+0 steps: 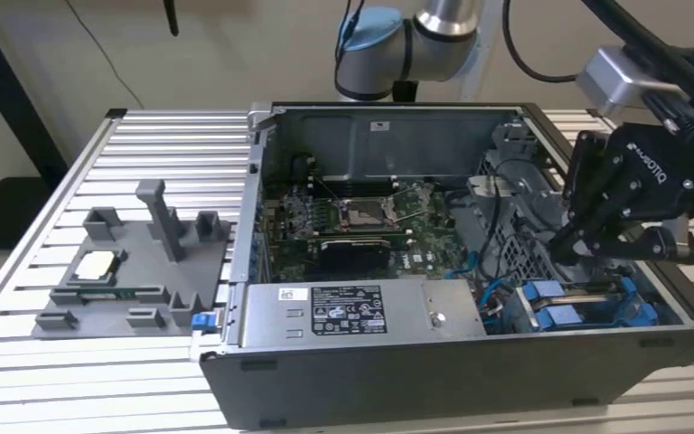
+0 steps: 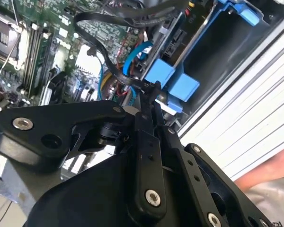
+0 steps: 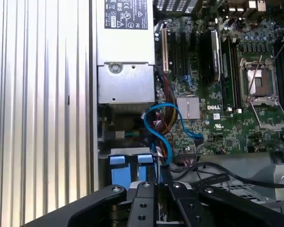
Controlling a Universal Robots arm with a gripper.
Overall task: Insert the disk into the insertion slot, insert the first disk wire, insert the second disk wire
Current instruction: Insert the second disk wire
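Observation:
My gripper (image 1: 564, 246) hangs over the front corner of the open PC case at the exterior view's right. It is shut on a black disk wire (image 2: 114, 71). That wire loops back over the motherboard, and its end sits pinched between the fingertips (image 2: 150, 97). Just below lies the insertion slot (image 1: 672, 312), a dark metal bay. Blue plastic (image 1: 560, 315) of the disk's carrier shows in it, with two blue tabs (image 2: 173, 78) facing the gripper. The tabs (image 3: 130, 160) also appear in the first wrist view, right under the shut fingers (image 3: 157, 189). The disk's silver face is hidden.
The labelled silver power-supply box (image 1: 347, 312) sits beside the bay, with a blue cable (image 3: 163, 135) and coloured wires between them. The motherboard (image 1: 365, 221) covers part of the case floor. A grey fixture (image 1: 130, 271) holding small parts rests on the ribbed table at the exterior view's left.

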